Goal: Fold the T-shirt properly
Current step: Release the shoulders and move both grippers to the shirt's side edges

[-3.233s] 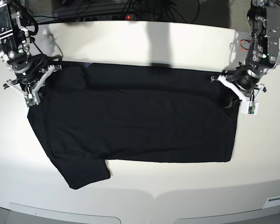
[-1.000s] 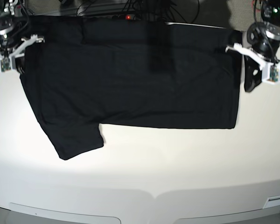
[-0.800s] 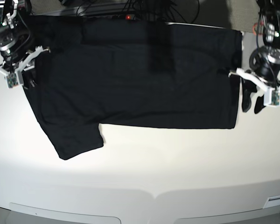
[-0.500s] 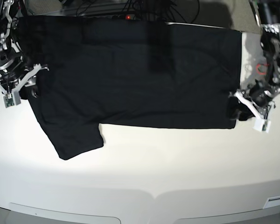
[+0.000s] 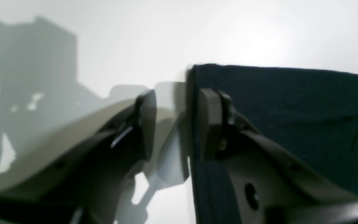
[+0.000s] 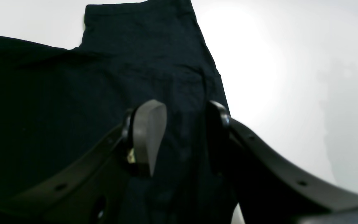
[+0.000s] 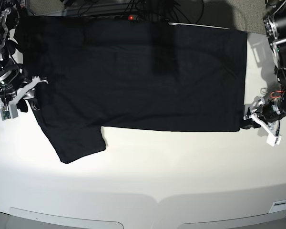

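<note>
The black T-shirt [image 7: 138,76] lies flat, plain side up, across the back of the white table [image 7: 157,176], with one sleeve [image 7: 78,143] pointing to the near left. My left gripper [image 7: 251,125] is open at the shirt's near right corner. In the left wrist view [image 5: 174,124] its jaws straddle the shirt's side edge [image 5: 284,118], one finger over the cloth, one over the table. My right gripper [image 7: 31,102] is open at the shirt's left edge above the sleeve. In the right wrist view [image 6: 182,137] black cloth [image 6: 73,102] lies between and under the fingers.
A power strip with a red light [image 7: 131,17] and cables lie along the table's back edge, where the shirt's far edge reaches. Bare white table runs from the shirt to the front edge [image 7: 157,210].
The shirt was pulled toward the back of the table, then let go. Both grippers have since moved nearer along its side edges, the left to the near right corner, the right to the sleeve.
</note>
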`<action>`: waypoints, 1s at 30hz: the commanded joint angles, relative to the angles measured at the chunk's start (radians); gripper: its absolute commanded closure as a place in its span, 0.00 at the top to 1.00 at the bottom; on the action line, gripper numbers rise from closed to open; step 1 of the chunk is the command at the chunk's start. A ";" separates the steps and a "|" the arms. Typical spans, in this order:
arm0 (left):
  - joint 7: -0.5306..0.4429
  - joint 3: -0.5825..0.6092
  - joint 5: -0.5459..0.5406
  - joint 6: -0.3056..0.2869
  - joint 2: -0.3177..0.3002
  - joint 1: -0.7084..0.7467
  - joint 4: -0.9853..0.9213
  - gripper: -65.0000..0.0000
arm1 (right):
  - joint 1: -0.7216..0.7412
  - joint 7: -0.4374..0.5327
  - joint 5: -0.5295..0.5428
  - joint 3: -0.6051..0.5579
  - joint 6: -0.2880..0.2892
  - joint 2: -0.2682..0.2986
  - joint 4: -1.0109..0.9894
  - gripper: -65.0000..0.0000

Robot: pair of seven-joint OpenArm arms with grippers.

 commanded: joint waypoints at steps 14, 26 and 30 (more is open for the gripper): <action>0.097 -0.003 0.021 -0.009 0.083 0.003 -0.024 0.34 | 0.045 0.005 0.009 0.008 0.003 0.017 0.013 0.39; 0.019 -0.004 0.042 -0.009 0.086 0.003 -0.024 0.00 | 0.288 -0.014 0.131 -0.190 0.004 0.158 -0.313 0.39; 0.000 -0.004 0.043 -0.009 0.111 0.003 -0.024 0.00 | 0.498 -0.077 0.133 -0.351 0.003 0.180 -0.530 0.39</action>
